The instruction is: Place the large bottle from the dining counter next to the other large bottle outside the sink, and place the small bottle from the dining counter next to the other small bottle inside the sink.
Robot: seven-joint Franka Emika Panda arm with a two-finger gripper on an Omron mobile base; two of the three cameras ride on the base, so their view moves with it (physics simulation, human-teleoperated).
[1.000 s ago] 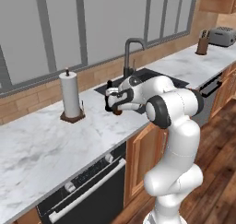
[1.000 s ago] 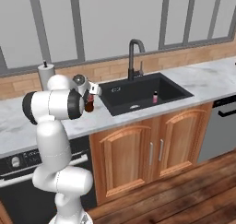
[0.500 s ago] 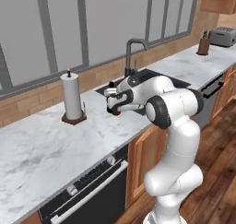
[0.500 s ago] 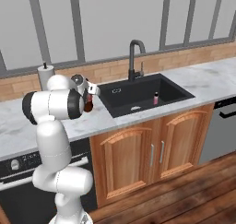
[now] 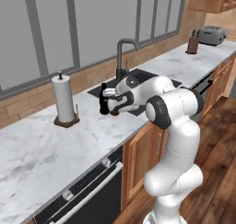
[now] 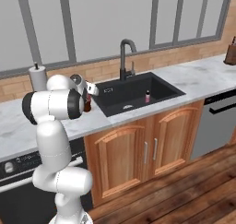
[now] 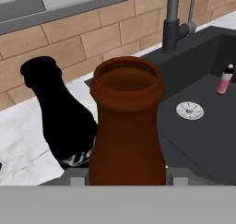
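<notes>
My gripper (image 7: 126, 176) is shut on the large bottle (image 7: 127, 126), a brown glass one seen from above in the hand view. It stays upright, close to the worktop just left of the sink (image 6: 138, 91). The other large bottle (image 7: 62, 121), black, stands right beside it on the marble, between it and the brick wall. From the base views the gripper (image 5: 113, 103) (image 6: 87, 95) holds the brown bottle (image 6: 87, 104) next to the black bottle (image 5: 104, 100). A small pink bottle (image 6: 147, 96) (image 7: 225, 80) stands inside the black basin.
The tall dark faucet (image 5: 122, 52) (image 7: 174, 20) rises behind the sink. A paper towel roll (image 5: 63, 100) stands to the left on the worktop. A knife block (image 5: 192, 44) and toaster (image 5: 214, 34) sit far right. Oven (image 5: 87, 191) and dishwasher (image 6: 220, 114) fronts lie below.
The gripper with the brown bottle has edged slightly away from the black bottle. The grip is unchanged.
</notes>
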